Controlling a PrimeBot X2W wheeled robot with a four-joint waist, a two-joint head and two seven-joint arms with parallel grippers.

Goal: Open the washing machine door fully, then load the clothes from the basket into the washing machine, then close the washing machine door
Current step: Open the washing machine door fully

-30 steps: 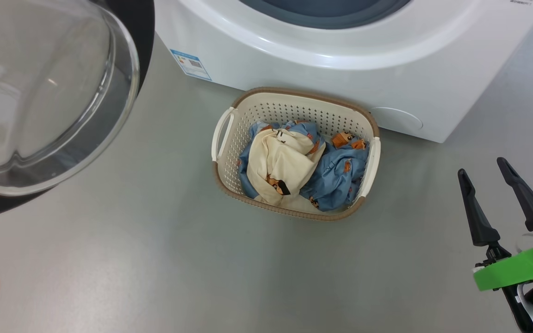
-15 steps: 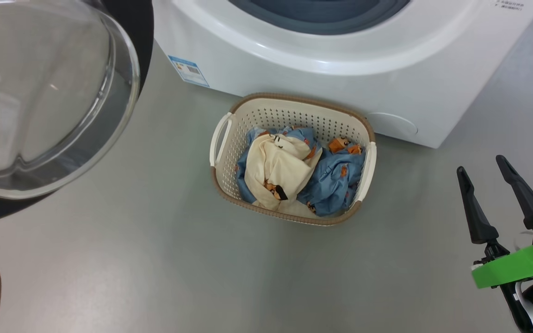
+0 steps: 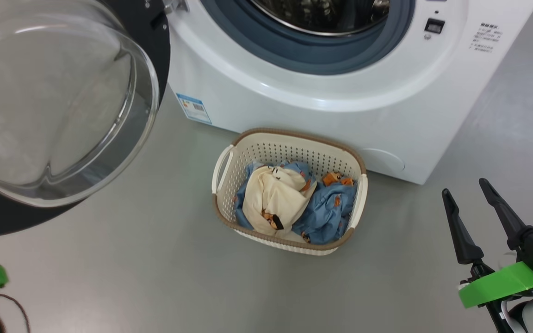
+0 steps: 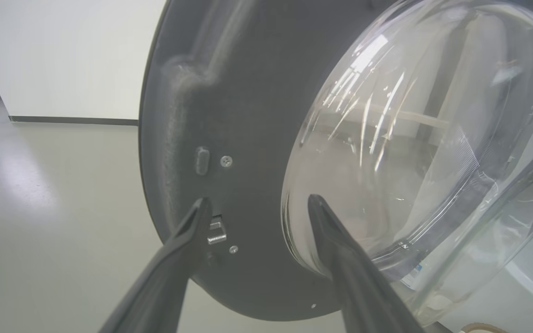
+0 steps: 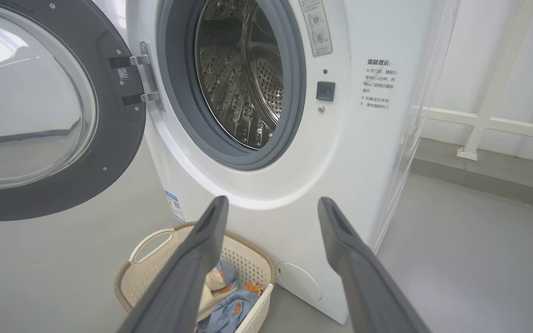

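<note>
your left gripper (image 4: 258, 200) has its jaws spread and empty, close to the inner face of the washing machine door (image 3: 53, 115), which stands wide open at the left. your right gripper (image 3: 463, 185) is also spread and empty, near right. the clothes (image 3: 275, 203) lie in the basket (image 3: 294, 136), just before the washing machine (image 3: 294, 106).

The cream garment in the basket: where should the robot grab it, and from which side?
Probably the raised crumpled fold atop the cream garment, coming straight down from above: it lies uppermost on the blue garments, and the basket walls block sideways approaches.
</note>
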